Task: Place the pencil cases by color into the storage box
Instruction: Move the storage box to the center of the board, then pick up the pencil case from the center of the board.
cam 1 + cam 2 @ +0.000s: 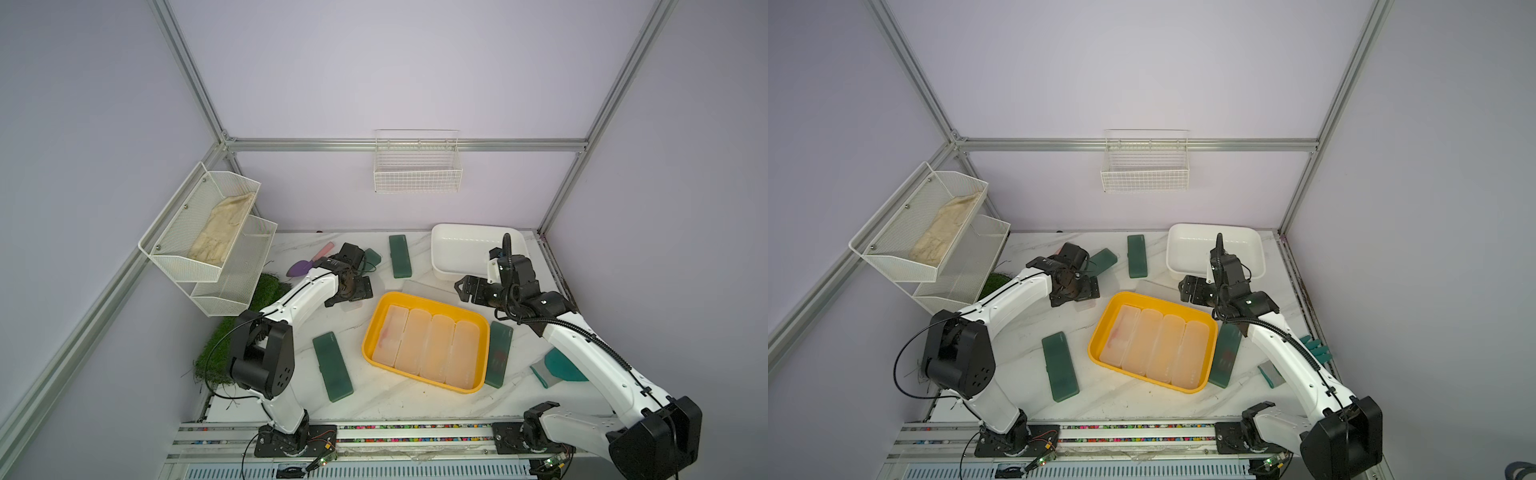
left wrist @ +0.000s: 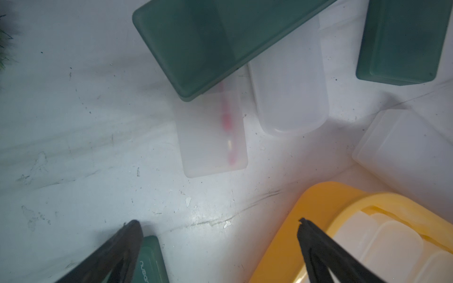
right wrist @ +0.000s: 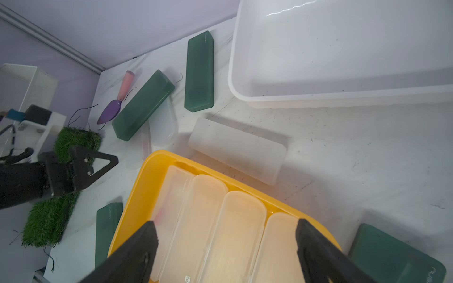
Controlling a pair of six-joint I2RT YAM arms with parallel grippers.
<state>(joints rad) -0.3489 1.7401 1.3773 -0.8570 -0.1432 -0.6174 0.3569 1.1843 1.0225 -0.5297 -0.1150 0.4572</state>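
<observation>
Below the left gripper (image 2: 217,221), the marble table (image 2: 73,147) is bare. The fingers are spread to full width and nothing is between them. Just beyond the fingertips lies a flat frosted case (image 2: 212,137) with a pink item visible inside. A second frosted case (image 2: 289,98) lies alongside it. A tilted green case (image 2: 220,44) overlaps the far ends of both. Beside one finger lies the end of the near green case (image 2: 149,259), which rests flat on the table in both top views (image 1: 331,365). Beside the other finger is the rim of the yellow storage box (image 2: 318,196).

The right gripper (image 3: 226,221) hangs over the far rim of the yellow storage box (image 1: 368,345). Its fingers are apart and grip nothing. Beneath it, four frosted cases (image 3: 215,232) lie side by side, filling the box floor. Beyond its fingertips, a loose frosted case (image 3: 237,149) lies on the table just outside the box rim. Farther out is the white box (image 3: 318,61), with a far green case (image 3: 198,71) beside its wall. An outer green case (image 3: 397,254) lies on the table beside one finger, along the outside of the yellow box.

A purple trowel (image 3: 111,110) lies near the tilted green case. A teal scraper (image 1: 561,365) is partly hidden under the right arm.
</observation>
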